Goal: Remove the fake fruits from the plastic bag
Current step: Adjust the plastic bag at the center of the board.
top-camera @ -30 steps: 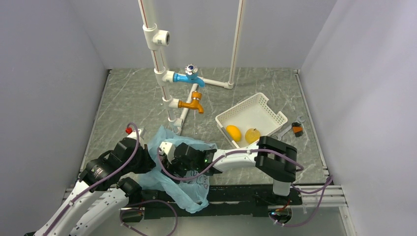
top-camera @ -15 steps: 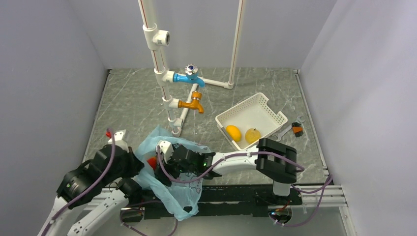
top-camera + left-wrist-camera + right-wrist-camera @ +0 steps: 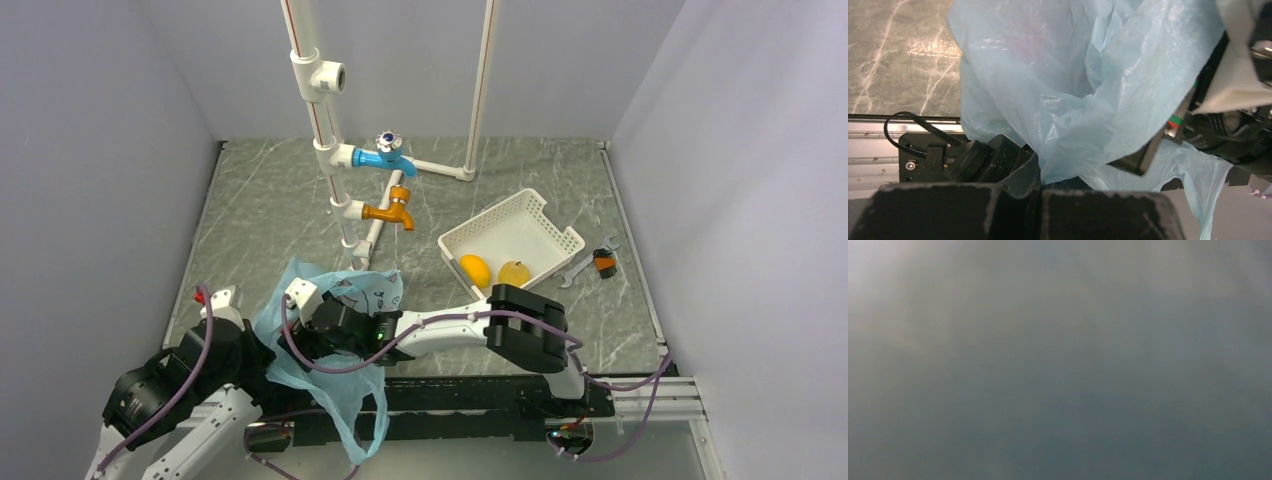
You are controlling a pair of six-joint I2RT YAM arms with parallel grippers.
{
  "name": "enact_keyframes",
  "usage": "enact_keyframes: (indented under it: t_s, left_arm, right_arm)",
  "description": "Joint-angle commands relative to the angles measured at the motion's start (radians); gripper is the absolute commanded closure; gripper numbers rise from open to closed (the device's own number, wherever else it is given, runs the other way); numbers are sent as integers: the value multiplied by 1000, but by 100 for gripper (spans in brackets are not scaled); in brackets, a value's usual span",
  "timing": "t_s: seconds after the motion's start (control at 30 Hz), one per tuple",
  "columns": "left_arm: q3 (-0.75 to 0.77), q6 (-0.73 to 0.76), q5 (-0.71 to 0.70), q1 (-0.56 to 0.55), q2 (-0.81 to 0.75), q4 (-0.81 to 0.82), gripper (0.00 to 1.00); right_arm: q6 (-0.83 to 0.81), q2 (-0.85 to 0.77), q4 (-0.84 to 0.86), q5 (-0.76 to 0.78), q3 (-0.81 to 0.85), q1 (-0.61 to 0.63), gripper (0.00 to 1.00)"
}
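The grey marble table has the light-blue plastic bag crumpled at its near left, one handle loop hanging over the edge. The white basket stands well to the right. The left gripper is pinched closed on a fold of the bag. The right gripper is buried in the bag, and I cannot tell whether its jaws are wide or narrow. In the basket lie an orange-yellow oval fruit and a pale yellow round fruit.
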Motion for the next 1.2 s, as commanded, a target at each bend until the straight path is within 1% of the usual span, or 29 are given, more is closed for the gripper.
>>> enact_keyframes:
  t_s: [0.0,0.13,0.23,0.3,0.4,0.5,0.57,0.67,0.8,0.87,0.93,0.97,1.03,1.1,1.17]
  left_arm:
    - [32,-32,-19,0,-26,-51,100]
    - [46,-32,-18,-1,-37,-92,100]
    - [44,-47,3,-1,-58,-85,100]
    - [43,-39,30,-1,-64,-39,100]
    - [39,2,105,-1,-32,105,100]
    - [41,48,182,-1,59,278,100]
    - [41,85,223,-1,147,379,100]
    - [48,121,304,-2,293,527,100]
    - [89,139,428,-4,486,711,100]
    - [128,131,475,-26,563,799,100]
    - [204,146,462,-85,634,830,100]
    - [271,163,433,-121,671,813,100]
    - [358,189,355,-180,724,734,100]
    - [358,196,304,-208,720,671,100]
    - [295,181,260,-209,662,638,100]
  right_arm:
    - [-45,30,-33,85,40,-8,1]
    - [-14,78,-73,87,50,-3,1]
    - [15,28,-31,65,-36,4,1]
    - [42,-11,3,53,-108,0,1]
    - [103,-62,-18,168,-166,-15,1]
    - [198,-142,-71,347,-243,-30,1]
    - [239,-204,-63,433,-343,-41,1]
    - [309,-312,-44,474,-461,-77,1]
    - [366,-479,-70,551,-618,-135,1]
    - [355,-562,-85,553,-664,-169,1]
    - [320,-636,-88,553,-691,-187,1]
    - [270,-668,-72,543,-702,-186,1]
    - [204,-720,-40,476,-715,-179,1]
    - [135,-744,9,350,-718,-171,1]
    - [93,-742,33,282,-700,-122,1]
